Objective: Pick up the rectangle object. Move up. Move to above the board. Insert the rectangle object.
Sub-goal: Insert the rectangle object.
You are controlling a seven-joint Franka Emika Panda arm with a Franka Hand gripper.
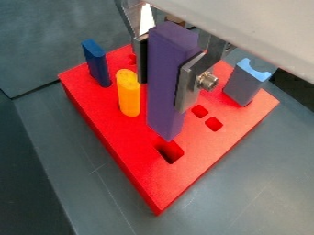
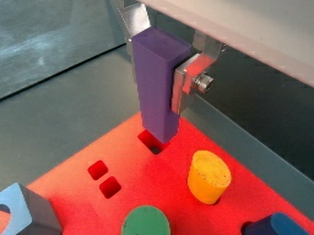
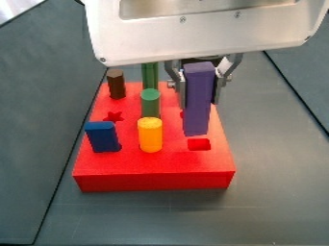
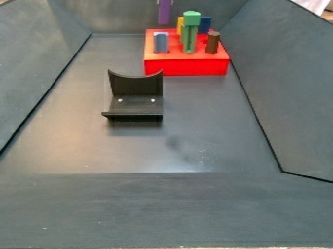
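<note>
Gripper clamped, pointing down

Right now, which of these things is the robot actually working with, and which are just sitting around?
In the job:
purple bar, shut in the gripper
red board
rectangular hole under the bar

Just there:
orange peg
green column
dark-blue block
fixture on the floor

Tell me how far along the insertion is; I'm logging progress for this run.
Done: the gripper is shut on the purple rectangle object and holds it upright, lifted above the red board. In hand: lining its lower end up with a rectangular hole, close above it in both wrist views. Left: lowering it in and releasing; whether it has entered is unclear.
</note>
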